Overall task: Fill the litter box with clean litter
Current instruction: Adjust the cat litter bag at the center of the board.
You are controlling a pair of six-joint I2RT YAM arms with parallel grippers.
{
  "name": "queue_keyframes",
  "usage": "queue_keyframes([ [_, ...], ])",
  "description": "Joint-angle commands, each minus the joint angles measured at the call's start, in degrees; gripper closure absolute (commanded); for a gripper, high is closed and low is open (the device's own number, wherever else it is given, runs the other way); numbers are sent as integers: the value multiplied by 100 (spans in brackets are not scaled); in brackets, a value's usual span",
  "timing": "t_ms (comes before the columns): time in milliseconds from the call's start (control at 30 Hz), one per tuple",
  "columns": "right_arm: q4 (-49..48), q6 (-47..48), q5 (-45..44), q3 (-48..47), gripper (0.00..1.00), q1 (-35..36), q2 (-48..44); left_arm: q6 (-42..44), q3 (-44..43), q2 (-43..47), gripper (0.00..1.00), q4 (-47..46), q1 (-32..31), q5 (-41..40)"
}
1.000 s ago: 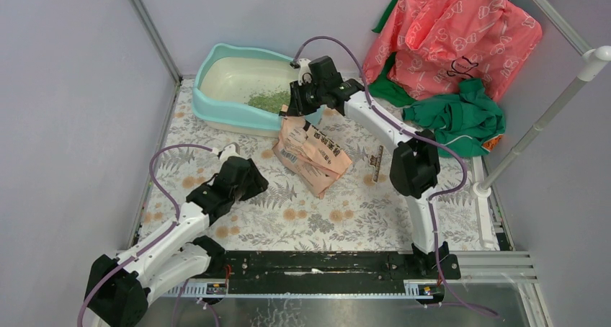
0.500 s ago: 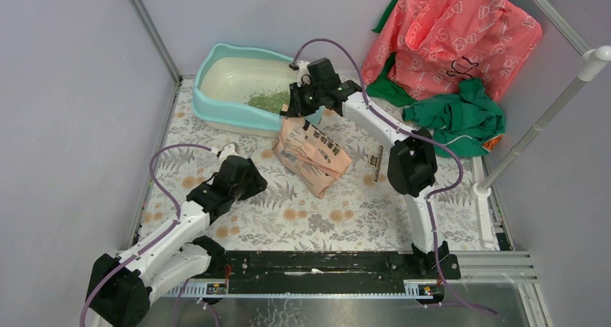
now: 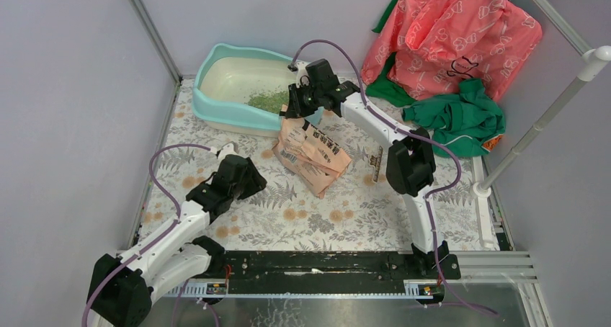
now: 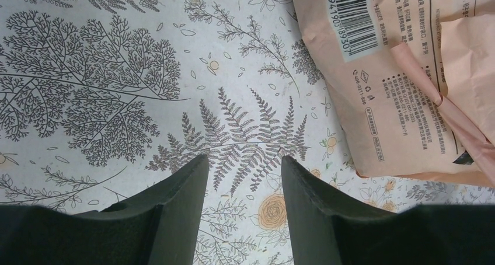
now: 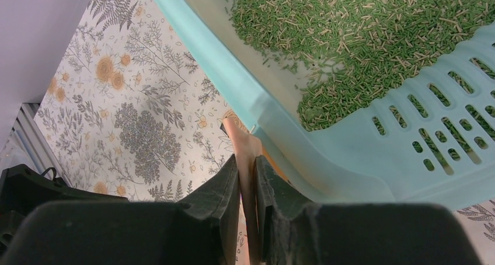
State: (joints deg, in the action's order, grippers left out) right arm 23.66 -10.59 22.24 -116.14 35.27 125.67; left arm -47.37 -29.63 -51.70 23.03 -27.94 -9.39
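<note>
Litter box (image 3: 204, 109) sits upper left of centre in the top view, on the floral mat (image 3: 302, 212), long side running along the back wall. One box.

Clean litter (image 3: 268, 100): one green heap, piled at the box's right end against the slotted grille ledge (image 5: 432, 131). Rest of the cream basin looks bare. My read is partly filled: some is in, far from an even layer. What's left is more litter if the bag has any, then spreading.

One peach paper bag (image 3: 313, 154) lies just below the box's right end, mostly flat on the mat, its top corner up at the teal rim. Can't tell how much it holds.

Right gripper (image 5: 246, 160): jaws nearly closed, pinching that bag corner just beside the rim.

Left gripper (image 4: 242, 166): jaws apart, nothing between them, over bare mat at lower left of the top view. Bag's barcode end is at the upper right of its wrist view, not touching.

Elsewhere: one pink printed cloth (image 3: 450, 35) and one green garment (image 3: 461, 118) at upper right, well apart from the box.
</note>
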Motion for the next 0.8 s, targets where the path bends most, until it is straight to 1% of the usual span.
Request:
queue_keyframes([
  [0,-101,-16,144,-121,79,75,52,132,67,-11,43,-283,62,68],
  [267,-73,-13,114,-129,79,103,74,141,66,3,43,-281,89,91],
  [633,55,96,-153,-95,79,179,107,150,52,-16,43,-308,106,130],
  [767,69,116,-213,-60,76,198,99,150,54,-24,43,-320,114,146],
])
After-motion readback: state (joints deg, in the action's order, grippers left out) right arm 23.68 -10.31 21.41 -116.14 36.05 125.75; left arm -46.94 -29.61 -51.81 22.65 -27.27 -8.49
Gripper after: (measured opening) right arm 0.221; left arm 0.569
